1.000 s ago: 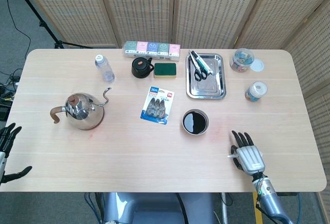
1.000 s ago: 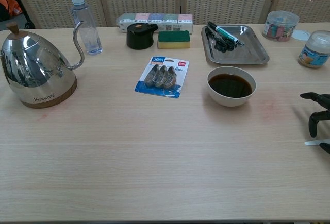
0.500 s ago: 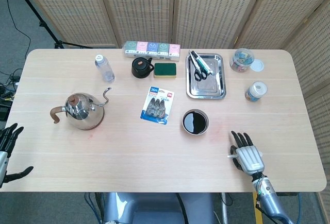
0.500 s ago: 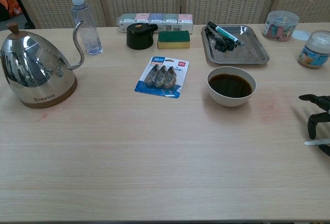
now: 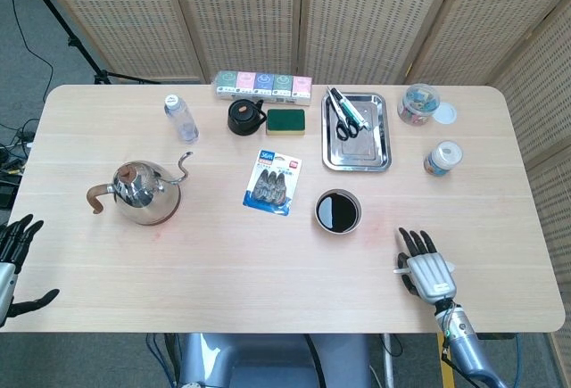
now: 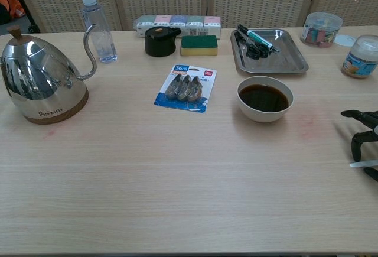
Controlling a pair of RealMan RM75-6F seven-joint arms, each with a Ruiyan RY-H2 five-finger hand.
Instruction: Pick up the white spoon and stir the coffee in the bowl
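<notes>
Three fingers of your right hand (image 5: pixel 429 267) reach forward over the table (image 5: pixel 268 254), the index finger and thumb are bent, and the white spoon (image 6: pixel 361 163) is under it; a thin white end sticks out at the thumb side, and the wider end at the other side. I cannot tell if the hand already grips the spoon or only covers it. The bowl (image 5: pixel 338 212) of dark coffee stands near, up and to the left of this hand. Your left hand (image 5: pixel 12 259) waits open at the opposite table edge, far from the bowl, holding nothing.

Risks from here, as I judge: the spoon looks thin and lies flat, so the fingers may slide over it or push it toward the table edge, which is close behind the hand. If you carry it to the bowl with a weak pinch, it may turn or drop into the coffee. A wide stir could also tip the bowl or splash.

Left of the bowl lies a blue card pack (image 5: pixel 272 182) marked "36m". Far left of the bowl, the steel kettle (image 6: pixel 38 80) has "Brewista" on its base. Other labels are too small to read.
</notes>
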